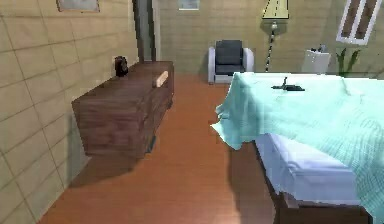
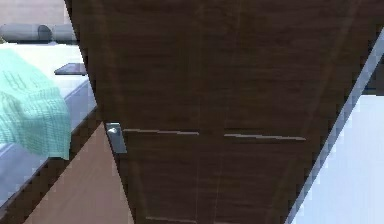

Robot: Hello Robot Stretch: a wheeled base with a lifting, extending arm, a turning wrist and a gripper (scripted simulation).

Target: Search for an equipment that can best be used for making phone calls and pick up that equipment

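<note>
A dark wooden door takes up most of the arm side view, with a small grey metal handle near its lower left edge. At that view's left a corner of the bed shows, with its teal blanket hanging over the side.

The forward view gives the room beyond: the bed on the right under the same blanket, and a brown wooden dresser against the tiled wall on the left. A grey armchair stands at the far wall, with a floor lamp just beside it.

On the dresser top sit a tan oblong thing and a small dark jar-like thing.

A small dark flat object, possibly the phone, lies on the blanket near the middle of the bed. In the arm side view, a dark flat slab lies on the bed; whether it is the same object cannot be told.

The state of the hand cannot be told.
</note>
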